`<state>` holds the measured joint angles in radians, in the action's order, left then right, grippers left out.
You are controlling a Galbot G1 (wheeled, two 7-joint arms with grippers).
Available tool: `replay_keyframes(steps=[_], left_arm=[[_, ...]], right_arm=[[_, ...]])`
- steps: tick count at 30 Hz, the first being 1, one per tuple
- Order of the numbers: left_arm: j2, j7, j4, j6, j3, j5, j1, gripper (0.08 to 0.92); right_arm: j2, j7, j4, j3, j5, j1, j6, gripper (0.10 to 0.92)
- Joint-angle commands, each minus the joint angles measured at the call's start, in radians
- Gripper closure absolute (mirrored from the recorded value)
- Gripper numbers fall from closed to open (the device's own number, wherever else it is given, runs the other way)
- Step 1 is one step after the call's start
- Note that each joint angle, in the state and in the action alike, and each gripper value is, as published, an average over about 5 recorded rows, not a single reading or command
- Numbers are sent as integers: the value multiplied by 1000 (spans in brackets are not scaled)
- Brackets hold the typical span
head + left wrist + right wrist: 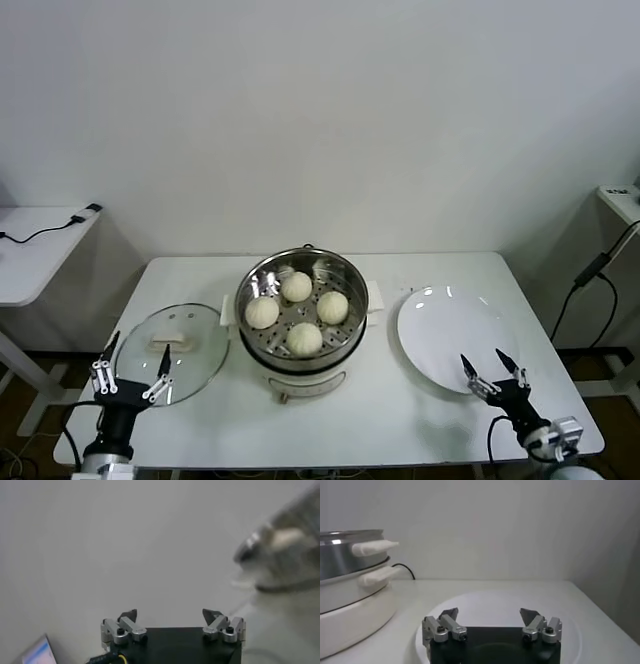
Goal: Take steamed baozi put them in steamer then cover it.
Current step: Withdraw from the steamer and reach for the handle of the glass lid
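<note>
Baozi (297,311) are seated in the steamer (345,275), so the cover (172,340) lies ready beside the open-jawed left gripper (131,377), while the right gripper (493,372) is moving open-jawed at the plate's near edge.

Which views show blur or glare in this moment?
Head view: sharp, with bright glare on the plate and reflections on the lid. Left wrist view: the steamer is a smeared, out-of-focus shape, while the left gripper is crisp. Right wrist view: clear, evenly lit, soft shadows.
</note>
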<state>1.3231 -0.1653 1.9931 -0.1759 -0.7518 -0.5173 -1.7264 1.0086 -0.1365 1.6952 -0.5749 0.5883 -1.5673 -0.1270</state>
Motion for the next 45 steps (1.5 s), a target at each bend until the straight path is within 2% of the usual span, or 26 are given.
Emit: replay_keyframes(steps=[1, 9, 23, 45], left_arm=[[-104, -137, -131, 43, 5, -551, -6, 177], [-95, -159, -273, 131, 33, -659, 122, 177], [-37, -210, -561, 129, 64, -754, 352, 177], [-65, -212, -721, 131, 118, -746, 533, 193]], right_arm=[[103, 8, 48, -53, -37, -91, -25, 203], [113, 16, 94, -60, -38, -94, -14, 203], [138, 41, 155, -76, -34, -107, 1, 203], [162, 43, 155, -115, -30, -150, -16, 203]])
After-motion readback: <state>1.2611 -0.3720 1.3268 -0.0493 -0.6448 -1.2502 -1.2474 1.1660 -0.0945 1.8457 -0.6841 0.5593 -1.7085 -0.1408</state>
